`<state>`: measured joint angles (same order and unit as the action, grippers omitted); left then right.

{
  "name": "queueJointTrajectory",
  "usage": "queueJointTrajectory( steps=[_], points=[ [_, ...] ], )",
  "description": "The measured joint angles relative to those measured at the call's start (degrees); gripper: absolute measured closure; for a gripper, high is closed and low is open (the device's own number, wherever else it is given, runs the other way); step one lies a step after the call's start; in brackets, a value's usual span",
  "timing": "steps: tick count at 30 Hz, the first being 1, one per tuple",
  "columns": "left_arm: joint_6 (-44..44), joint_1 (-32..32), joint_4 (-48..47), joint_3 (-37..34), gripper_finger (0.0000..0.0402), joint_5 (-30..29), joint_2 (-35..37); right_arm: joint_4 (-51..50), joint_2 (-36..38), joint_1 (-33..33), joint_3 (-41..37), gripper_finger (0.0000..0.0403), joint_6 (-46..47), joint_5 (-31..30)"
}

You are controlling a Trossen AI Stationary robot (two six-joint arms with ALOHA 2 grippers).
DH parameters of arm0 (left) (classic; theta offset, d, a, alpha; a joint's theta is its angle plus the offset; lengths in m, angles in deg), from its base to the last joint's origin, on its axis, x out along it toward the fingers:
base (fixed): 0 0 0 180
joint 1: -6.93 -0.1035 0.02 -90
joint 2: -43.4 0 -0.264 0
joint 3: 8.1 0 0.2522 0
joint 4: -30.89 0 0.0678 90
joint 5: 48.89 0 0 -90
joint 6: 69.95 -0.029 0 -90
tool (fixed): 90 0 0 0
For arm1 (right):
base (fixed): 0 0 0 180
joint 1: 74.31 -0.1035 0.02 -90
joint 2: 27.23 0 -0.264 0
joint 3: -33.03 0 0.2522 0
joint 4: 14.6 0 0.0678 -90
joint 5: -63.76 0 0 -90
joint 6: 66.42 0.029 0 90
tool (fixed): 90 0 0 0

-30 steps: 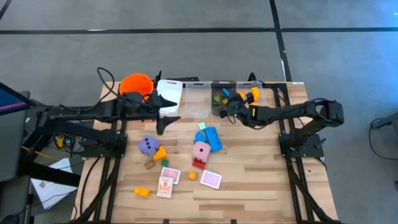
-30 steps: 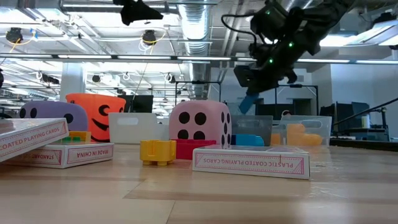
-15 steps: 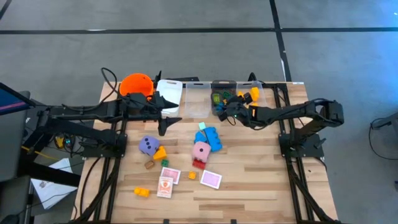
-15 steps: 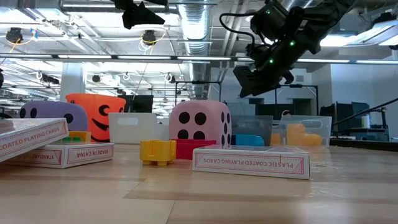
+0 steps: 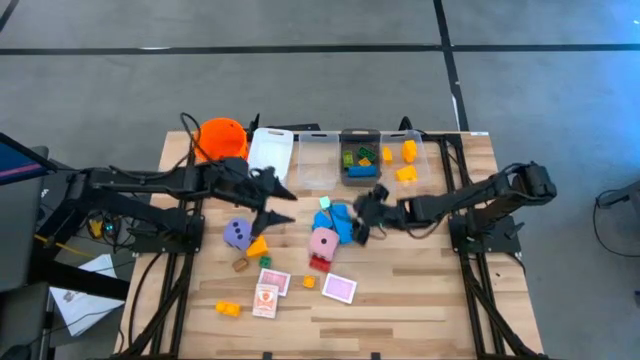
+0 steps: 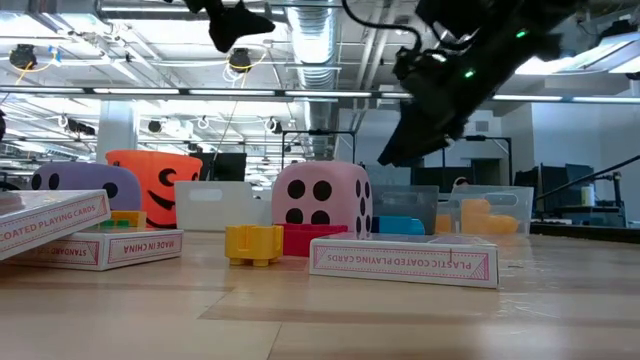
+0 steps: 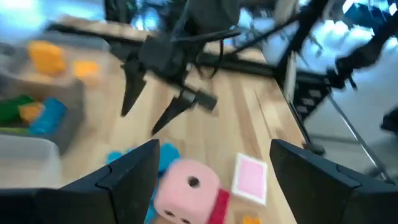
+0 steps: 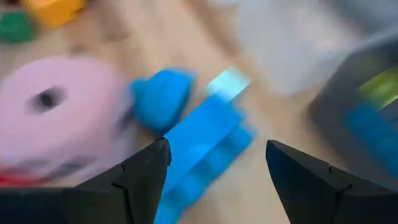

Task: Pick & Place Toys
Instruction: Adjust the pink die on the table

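Two dark, slender jointed arms are seen in the high view, each mounted on a black tube frame at a side of the bench [image 5: 400,300]. Black cables are looped along the left arm near its base. The left gripper [image 5: 272,205] is formed of two black, pointed fingers. The right gripper [image 5: 366,212] is equally dark and blocky, and small green lights are shown on its housing in the low view. Smooth, matt black finger surfaces are shown in both wrist views.

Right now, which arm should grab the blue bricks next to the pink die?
Right. The right gripper hangs open just beside the blue bricks, which fill its wrist view. The left gripper is also open but sits farther off, nearer the purple die.
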<state>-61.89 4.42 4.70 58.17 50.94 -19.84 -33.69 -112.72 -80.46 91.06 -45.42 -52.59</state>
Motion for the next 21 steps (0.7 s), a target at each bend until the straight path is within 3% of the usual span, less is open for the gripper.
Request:
queueJointTrajectory(
  steps=[5,9,13,21],
  points=[
    [0.0,3.0,0.2,0.0,0.0103,0.1,-5.1,-3.7,0.0,-5.8,0.0,0.0138,16.7,1.1],
    [0.0,3.9,0.0,0.0,0.0103,-0.9,-9.8,-3.3,0.0,-8.7,0.0,0.0138,25.0,1.0],
    [0.5,4.1,1.9,0.0,0.0105,-6.8,-15.2,-3.3,0.0,-10.0,0.0,0.0138,28.9,0.5],
    [1.8,6.5,20.0,0.0,0.0144,-5.3,-28.2,-4.5,0.0,-10.0,0.0,0.0138,29.7,-7.2]
  ],
)
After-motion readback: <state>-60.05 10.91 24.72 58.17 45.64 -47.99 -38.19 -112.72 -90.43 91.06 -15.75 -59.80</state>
